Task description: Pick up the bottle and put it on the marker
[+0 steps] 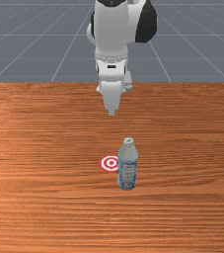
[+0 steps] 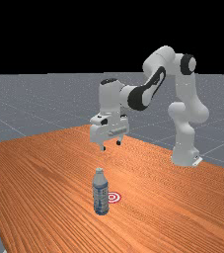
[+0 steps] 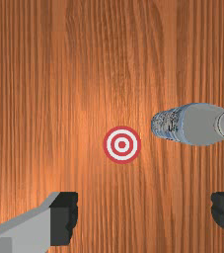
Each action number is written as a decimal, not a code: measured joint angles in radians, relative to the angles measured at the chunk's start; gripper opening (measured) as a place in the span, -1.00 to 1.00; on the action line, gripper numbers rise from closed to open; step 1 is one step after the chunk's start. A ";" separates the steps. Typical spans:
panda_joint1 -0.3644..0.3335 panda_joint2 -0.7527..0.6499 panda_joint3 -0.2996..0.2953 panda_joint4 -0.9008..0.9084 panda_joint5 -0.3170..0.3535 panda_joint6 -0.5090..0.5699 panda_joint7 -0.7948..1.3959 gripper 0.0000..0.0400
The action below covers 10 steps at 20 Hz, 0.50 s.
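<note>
In the far view my gripper [image 2: 111,146] hangs in the air, higher than the bottle [image 2: 100,193], its two fingertips apart. The wrist view has the gripper [image 3: 144,217] open, with nothing between its fingers. A clear bottle with a blue-patterned label stands upright on the table; the front view has this bottle [image 1: 128,167] in front of the arm. The red and white ringed marker [image 1: 110,163] lies flat beside the bottle, toward the front view's left, and the bottle hides its edge there. In the wrist view a strip of wood separates the marker [image 3: 122,145] from the bottle [image 3: 197,124].
The orange-brown table [image 1: 44,148] extends around the bottle and marker. At the far view's right, the arm's base [image 2: 185,155] stands at the table's back part.
</note>
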 joint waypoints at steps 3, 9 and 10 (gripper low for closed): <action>0.000 -0.020 0.000 -0.057 0.000 0.082 0.001 1.00; -0.020 0.099 -0.013 0.164 -0.005 -0.198 -0.054 1.00; -0.038 0.117 -0.024 0.196 -0.007 -0.230 -0.086 1.00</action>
